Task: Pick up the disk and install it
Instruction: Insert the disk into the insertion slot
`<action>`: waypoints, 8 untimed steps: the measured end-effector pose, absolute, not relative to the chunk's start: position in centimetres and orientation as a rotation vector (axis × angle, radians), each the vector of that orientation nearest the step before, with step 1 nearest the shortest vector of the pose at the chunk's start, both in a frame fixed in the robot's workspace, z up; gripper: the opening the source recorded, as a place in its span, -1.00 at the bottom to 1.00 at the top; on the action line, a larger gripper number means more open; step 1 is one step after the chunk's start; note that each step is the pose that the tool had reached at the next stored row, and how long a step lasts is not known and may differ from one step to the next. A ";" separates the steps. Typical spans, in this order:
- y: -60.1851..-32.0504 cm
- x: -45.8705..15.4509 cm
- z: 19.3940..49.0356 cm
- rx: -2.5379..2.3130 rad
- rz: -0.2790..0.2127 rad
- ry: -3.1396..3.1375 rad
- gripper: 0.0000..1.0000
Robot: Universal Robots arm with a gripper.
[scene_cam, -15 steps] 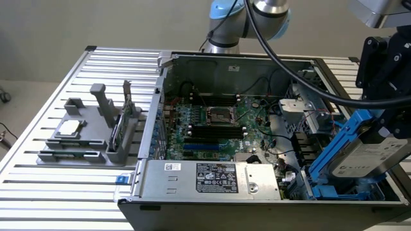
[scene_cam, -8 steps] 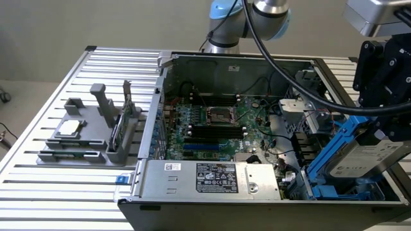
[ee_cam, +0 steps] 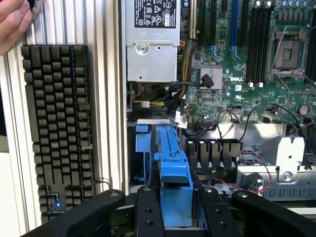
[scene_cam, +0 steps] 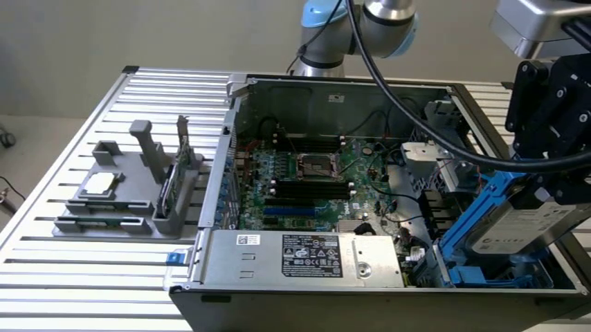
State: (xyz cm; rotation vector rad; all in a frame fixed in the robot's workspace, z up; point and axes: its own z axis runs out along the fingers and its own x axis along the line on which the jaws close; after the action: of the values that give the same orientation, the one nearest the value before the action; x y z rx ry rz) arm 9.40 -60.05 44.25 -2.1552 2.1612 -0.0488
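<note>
- disk (scene_cam: 517, 232): silver-grey body, white label, blue carrier frame
- tool (ee_cam: 181, 216): matte black
- motherboard (scene_cam: 314, 180): green, with black and blue slots
- power supply (scene_cam: 305, 257): silver-grey, black-and-white label
- keyboard (ee_cam: 59, 123): black, one blue light
- table (scene_cam: 83, 290): silver, ribbed in parallel slats
- parts holder (scene_cam: 120, 207): plain grey
- arm joint (scene_cam: 320, 14): light-blue cap

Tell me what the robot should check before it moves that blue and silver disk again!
1. Grip on the disk: ok. The hand is shut on the disk.
2. Disk over the right spot: ok. It hangs tilted above the drive corner of the computer case.
3. Disk slotted in: not ok. It is in the air.
4. Room in the bay: cannot tell. Another blue carrier sits there, and cables lie close.
5. People out of the way: ok. The person's hand is by the keyboard, outside the case.
</note>
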 end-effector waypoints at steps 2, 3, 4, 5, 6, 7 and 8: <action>-60.1 9.4 44.2 -2.154 -0.046 2.160 -0.34; -60.1 9.4 44.2 -2.153 -0.045 2.160 -0.34; -60.1 9.4 44.1 -2.153 -0.043 2.159 -0.34; -60.1 9.4 44.1 -2.152 -0.042 2.159 -0.34; -60.1 9.4 44.1 -2.152 -0.042 2.158 -0.34; -60.1 9.4 44.1 -2.151 -0.041 2.158 -0.34; -60.2 9.4 44.0 -2.151 -0.040 2.158 -0.34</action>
State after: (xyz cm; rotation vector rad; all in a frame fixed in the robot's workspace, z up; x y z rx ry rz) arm 9.40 -60.16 44.04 -2.1508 2.1576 -0.0399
